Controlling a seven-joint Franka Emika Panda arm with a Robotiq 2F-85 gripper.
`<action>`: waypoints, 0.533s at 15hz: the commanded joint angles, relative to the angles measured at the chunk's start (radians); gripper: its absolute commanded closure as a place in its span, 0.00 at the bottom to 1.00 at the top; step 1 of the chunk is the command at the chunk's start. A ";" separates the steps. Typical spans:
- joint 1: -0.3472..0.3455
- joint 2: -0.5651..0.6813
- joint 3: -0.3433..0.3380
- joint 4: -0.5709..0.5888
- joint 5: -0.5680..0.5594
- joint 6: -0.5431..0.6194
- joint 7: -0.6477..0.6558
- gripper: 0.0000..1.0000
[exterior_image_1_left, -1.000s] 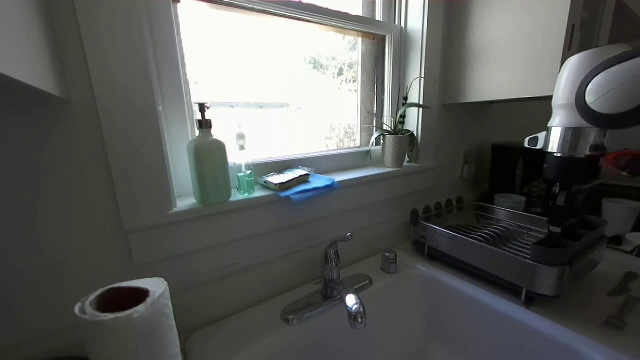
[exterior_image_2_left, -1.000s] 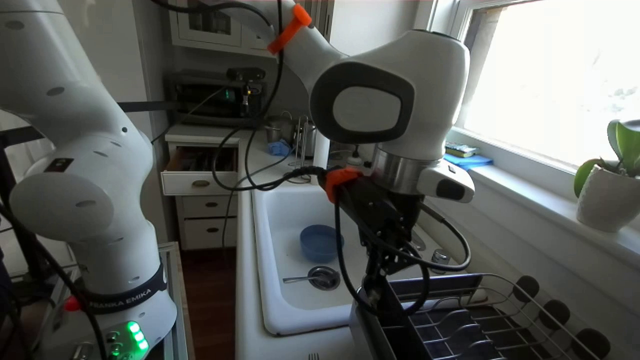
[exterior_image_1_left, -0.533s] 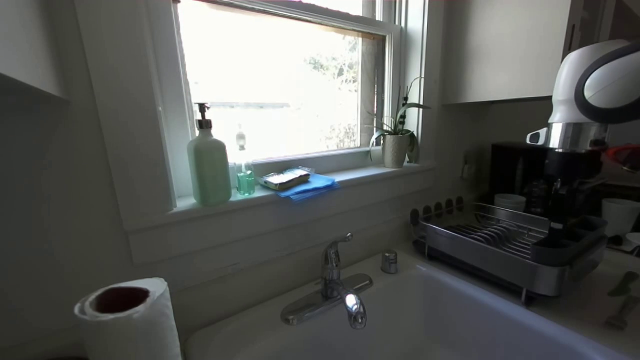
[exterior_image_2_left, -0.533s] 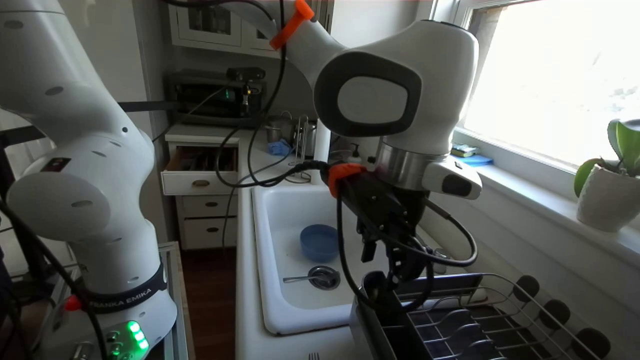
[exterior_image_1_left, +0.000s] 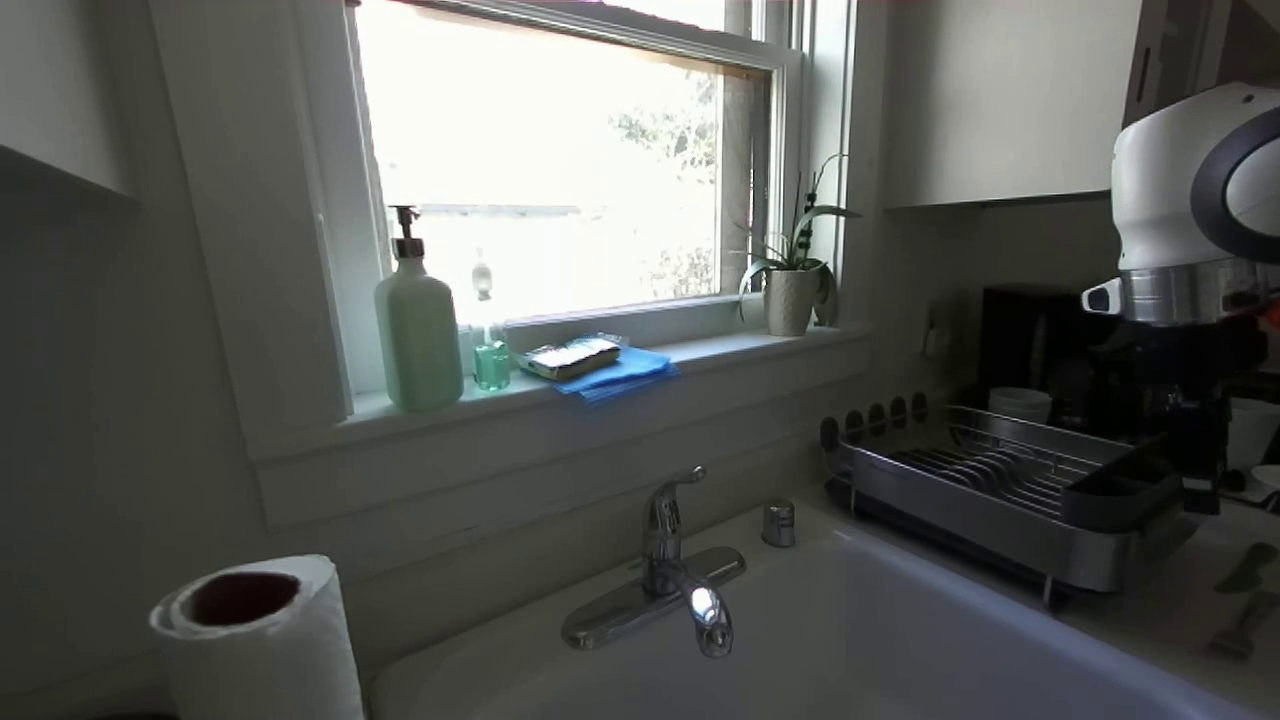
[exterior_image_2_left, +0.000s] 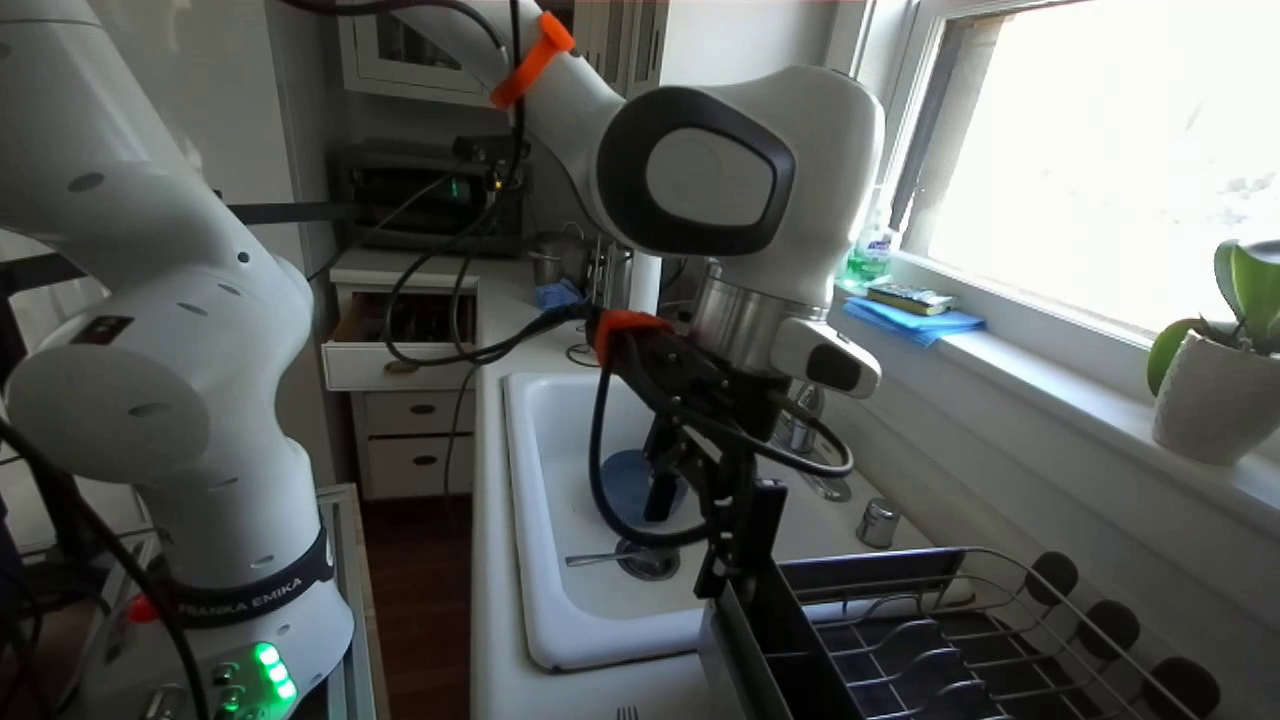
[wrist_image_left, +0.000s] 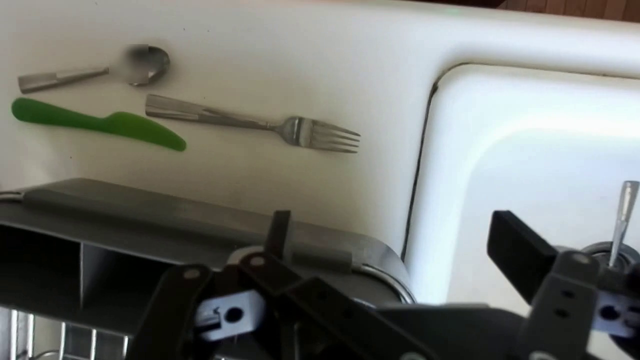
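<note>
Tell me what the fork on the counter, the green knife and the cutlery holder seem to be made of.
Fork: metal, likely stainless steel; polished, with bright reflections along handle and head.
Green knife: probably plastic; smooth, one even green from handle to blade.
Cutlery holder: perhaps plastic; dull dark grey with soft highlights, though coated metal is possible.

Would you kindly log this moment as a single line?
Gripper: open, empty | nearest: dish rack | on counter: fork, green knife, spoon

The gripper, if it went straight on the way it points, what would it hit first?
Probably the dish rack: in the wrist view, one finger of the gripper lines up with its edge, the other with the sink. Depth is unclear.
</note>
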 joint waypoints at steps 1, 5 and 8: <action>-0.030 -0.049 0.056 -0.090 -0.110 0.024 0.146 0.00; -0.039 -0.047 0.087 -0.175 -0.228 0.118 0.271 0.00; -0.056 -0.007 0.064 -0.225 -0.257 0.262 0.315 0.00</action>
